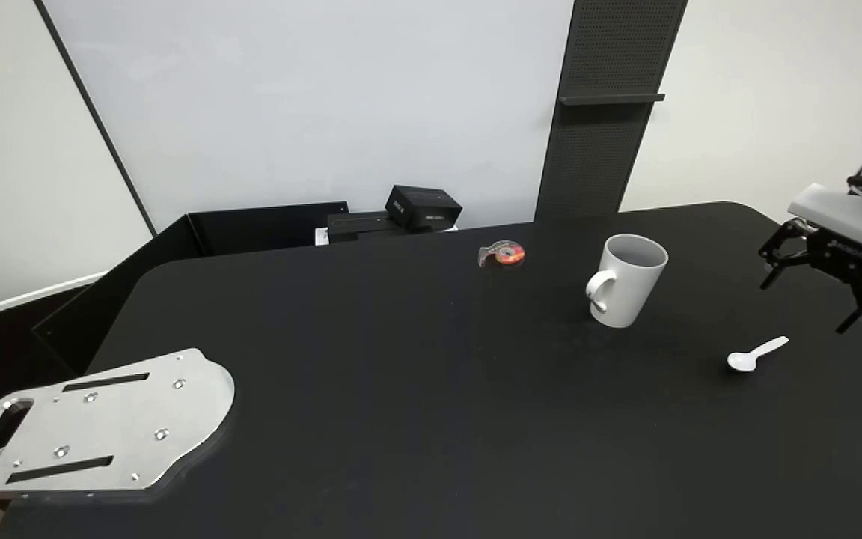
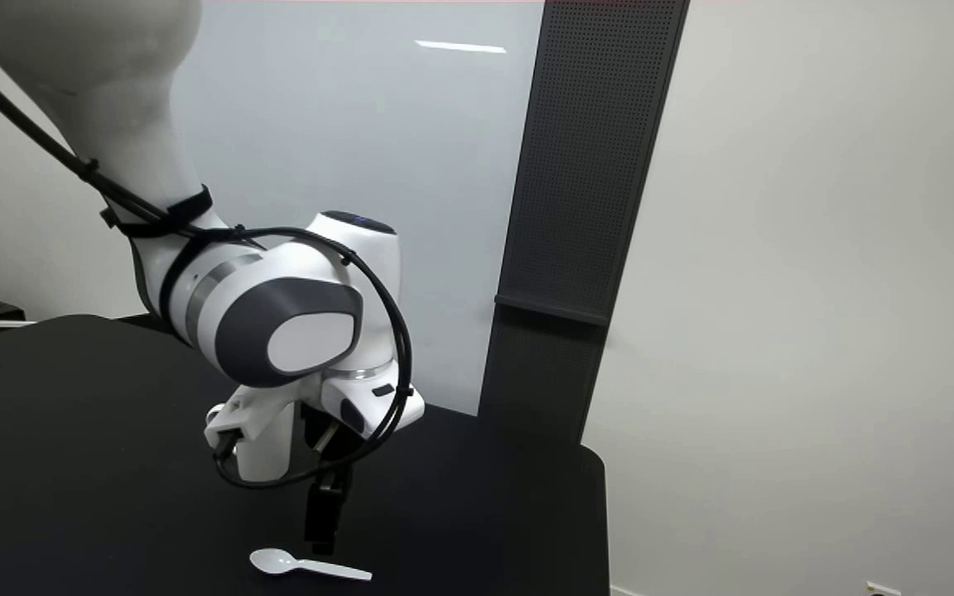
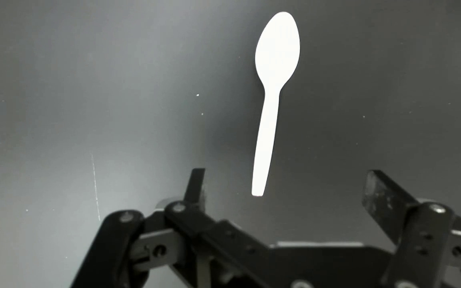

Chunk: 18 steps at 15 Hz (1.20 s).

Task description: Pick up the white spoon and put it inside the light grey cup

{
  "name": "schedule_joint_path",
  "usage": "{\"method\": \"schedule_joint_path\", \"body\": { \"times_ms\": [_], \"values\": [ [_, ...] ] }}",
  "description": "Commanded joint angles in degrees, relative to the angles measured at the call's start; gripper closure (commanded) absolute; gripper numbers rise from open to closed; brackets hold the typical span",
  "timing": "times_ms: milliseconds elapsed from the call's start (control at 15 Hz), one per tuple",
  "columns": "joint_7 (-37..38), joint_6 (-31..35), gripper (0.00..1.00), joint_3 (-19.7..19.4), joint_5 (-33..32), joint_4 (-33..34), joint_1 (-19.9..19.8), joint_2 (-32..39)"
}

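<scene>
The white spoon (image 1: 743,361) lies flat on the black table, below my gripper (image 1: 802,308), in an exterior view. It also shows in an exterior view (image 2: 311,566), its bowl to the left. In the wrist view the spoon (image 3: 271,96) has its bowl at the top, and its handle end reaches between the fingertips of my gripper (image 3: 284,171). My gripper is wide open, empty and above the table. The light grey cup (image 1: 628,288) stands upright, handle toward the image left, away from the spoon. Another exterior view shows the cup (image 2: 266,451) partly hidden by the arm.
A small red-and-clear tape dispenser (image 1: 507,253) lies near the table's back edge. A silver metal plate (image 1: 124,415) sits at the table's left in that view. Black boxes (image 1: 423,207) stand behind the table (image 1: 371,389). The arm's cable (image 2: 398,331) hangs in a loop.
</scene>
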Motion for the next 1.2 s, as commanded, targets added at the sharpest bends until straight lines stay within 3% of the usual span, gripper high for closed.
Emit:
{"method": "schedule_joint_path", "body": {
  "times_ms": [0,1133],
  "values": [
    [-1.2,0.4,0.00,-0.5,1.3,0.8,1.1,1.2],
    [-5.9,0.1,0.00,-1.0,2.9,0.1,1.4,1.6]
  ]
}}
